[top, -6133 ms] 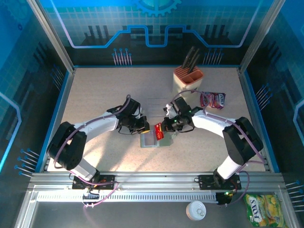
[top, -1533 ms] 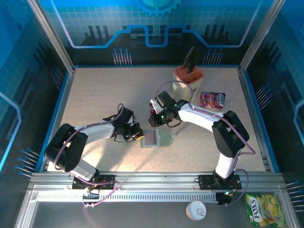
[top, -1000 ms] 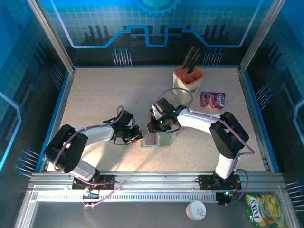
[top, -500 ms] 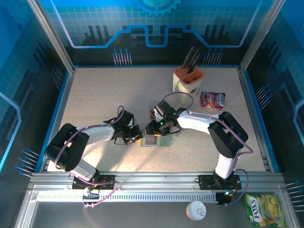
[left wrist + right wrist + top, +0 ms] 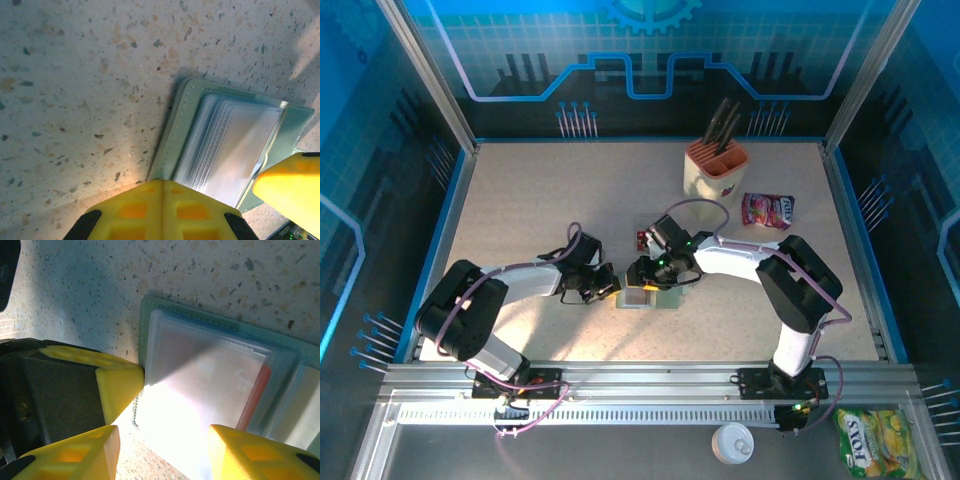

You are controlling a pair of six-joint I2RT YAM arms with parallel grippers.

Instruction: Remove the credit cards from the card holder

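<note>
Returning to the flat grey-green bifold card holder (image 5: pixel 145 315), the right gripper (image 5: pixel 162 452) now hovers over it, jaws partly apart (a thin red card (image 5: pixel 256 390) inside awaits); the closed left gripper (image 5: pixel 161 212) presses its edge.

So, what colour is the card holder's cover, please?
Card holder: pale grey-green, clearest in left wrist view.

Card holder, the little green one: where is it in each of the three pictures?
Top external: card holder lies just below the picture's centre.
Left wrist: card holder is centre-right, with its clear sleeves facing up.
Right wrist: card holder is in the upper right.
Shared landmark: the left gripper, yellow jaws shut, at the card holder's edge.
</note>
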